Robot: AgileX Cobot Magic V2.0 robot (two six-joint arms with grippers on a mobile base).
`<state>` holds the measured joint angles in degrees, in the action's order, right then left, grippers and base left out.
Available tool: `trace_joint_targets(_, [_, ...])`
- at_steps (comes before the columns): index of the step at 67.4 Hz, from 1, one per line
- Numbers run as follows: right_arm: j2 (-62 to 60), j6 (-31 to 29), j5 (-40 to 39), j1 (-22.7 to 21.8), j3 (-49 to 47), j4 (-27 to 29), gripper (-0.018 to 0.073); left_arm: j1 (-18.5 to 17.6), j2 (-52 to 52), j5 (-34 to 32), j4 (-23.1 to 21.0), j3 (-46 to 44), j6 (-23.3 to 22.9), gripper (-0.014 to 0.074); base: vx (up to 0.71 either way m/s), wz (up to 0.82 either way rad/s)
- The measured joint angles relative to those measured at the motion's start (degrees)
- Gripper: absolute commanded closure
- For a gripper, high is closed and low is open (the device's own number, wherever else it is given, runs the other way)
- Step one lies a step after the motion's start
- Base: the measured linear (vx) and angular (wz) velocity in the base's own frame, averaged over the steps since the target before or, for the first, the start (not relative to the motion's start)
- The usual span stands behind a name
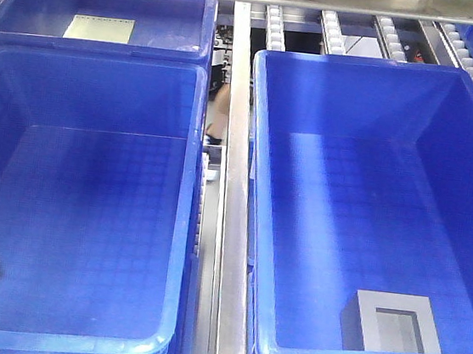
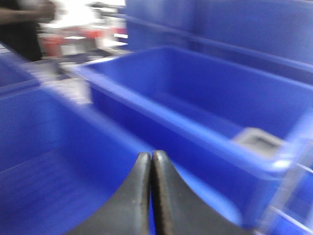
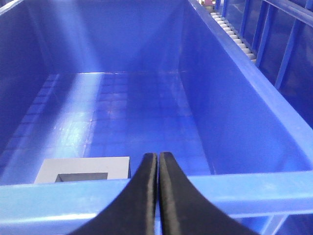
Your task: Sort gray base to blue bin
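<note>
left wrist view blurred, gray base (image 3: pixel 83 171) half-hidden

The blue bin (image 1: pixel 350 79) looks like glossy moulded plastic, its floor embossed with a grid. The gray base (image 1: pixel 391 323) is matt and smooth. Between the bins runs a brushed metal rail (image 1: pixel 229 227). Both hands' fingers (image 3: pixel 171 205) look like smooth black rubber or plastic

The left gripper (image 2: pixel 151 161) has its two dark fingers (image 2: pixel 137 196) pressed together, tips pointing toward 12 o'clock in its wrist view. The right gripper (image 3: pixel 158 161) likewise has its fingers (image 3: pixel 173 196) closed tip to tip, nothing between them.
</note>
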<state>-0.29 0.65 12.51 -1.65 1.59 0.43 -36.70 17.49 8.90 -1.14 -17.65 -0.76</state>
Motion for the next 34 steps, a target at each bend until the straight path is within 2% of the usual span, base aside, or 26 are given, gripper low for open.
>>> trace_joint_targets(16, [0.00,0.00,0.00,0.00,0.00,0.00,0.0564,22.58,-15.78,0.06,-0.39,8.77,0.04,0.0604,0.00,0.00])
trace_joint_targets(22, [0.00,0.00,0.06,0.00,0.00,0.00,0.0564,29.91,-17.99,-0.01,-0.39,10.92,0.11,0.0604,0.00,0.00])
trace_joint_targets(30, [0.00,0.00,0.01,0.00,0.00,0.00,0.0564,36.67,-18.24,0.14,-0.39,13.19,0.16,0.0604,0.00,0.00])
trace_joint_targets(34, [0.00,0.00,0.01,0.00,0.00,0.00,0.0564,38.65,-18.24,0.04,-0.39,14.43,0.16,0.0604,0.00,0.00])
